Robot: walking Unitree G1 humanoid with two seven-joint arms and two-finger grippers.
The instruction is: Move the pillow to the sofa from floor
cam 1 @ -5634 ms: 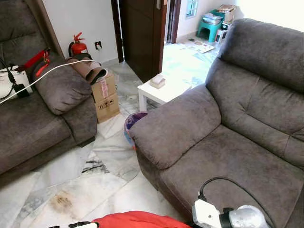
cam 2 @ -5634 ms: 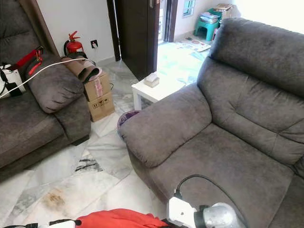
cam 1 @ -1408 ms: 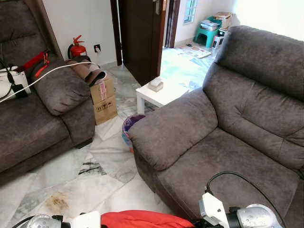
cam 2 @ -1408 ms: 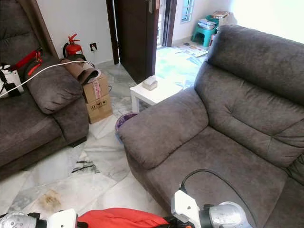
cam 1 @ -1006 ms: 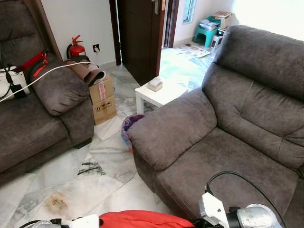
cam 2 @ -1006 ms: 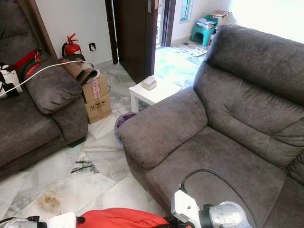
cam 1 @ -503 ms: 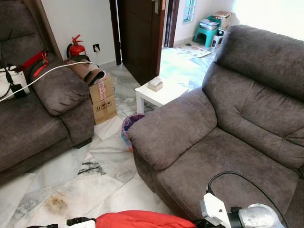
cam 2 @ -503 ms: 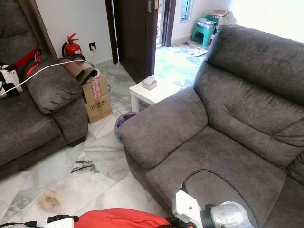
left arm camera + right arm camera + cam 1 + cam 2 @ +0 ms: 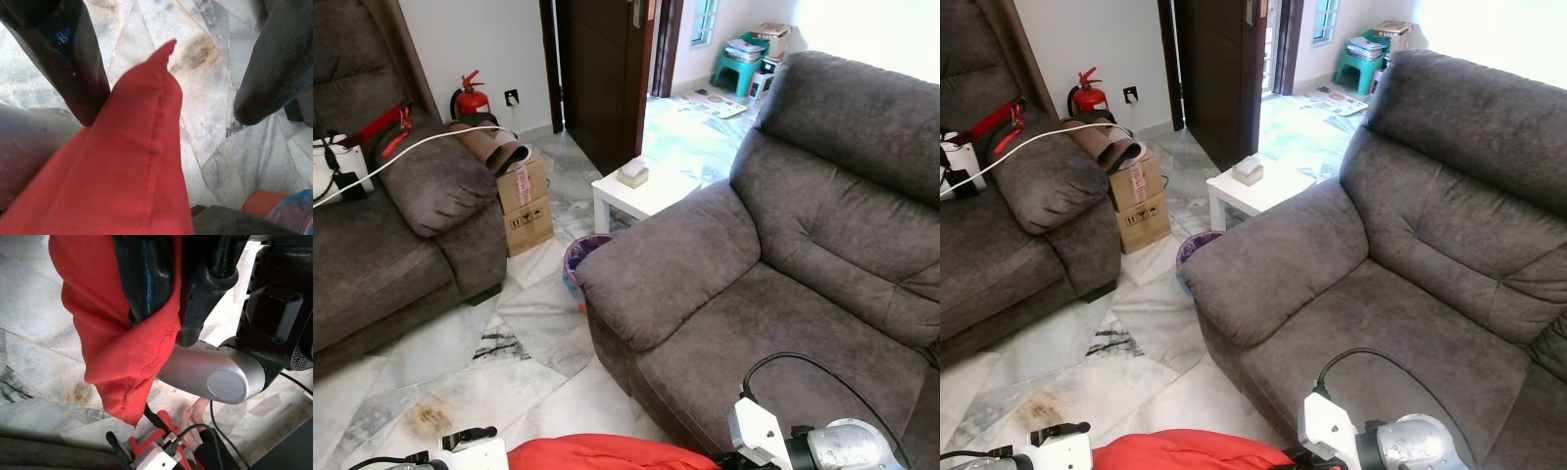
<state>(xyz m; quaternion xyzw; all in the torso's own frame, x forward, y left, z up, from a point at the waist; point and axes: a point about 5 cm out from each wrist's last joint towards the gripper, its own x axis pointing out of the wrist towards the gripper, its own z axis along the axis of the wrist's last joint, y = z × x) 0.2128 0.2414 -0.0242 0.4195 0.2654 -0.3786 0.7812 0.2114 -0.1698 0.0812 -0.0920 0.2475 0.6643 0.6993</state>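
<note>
A marble floor point(image 9: 538, 343) runs between two grey sofas; the nearer sofa point(image 9: 783, 323) lies ahead and to the right. The red pillow point(image 9: 1185, 452) hangs off the floor between both arms, its long axis running from one to the other. The right gripper point(image 9: 168, 328) has its fingers pinched on one corner's fabric. The left gripper point(image 9: 166, 93) stands wide, the other corner between its fingers (touching one finger, not clamped). I judge the right arm nearer the seat.

Silver arms point(image 9: 842, 448), blk fingers point(image 9: 73, 63), seemingly ribbed.
</note>
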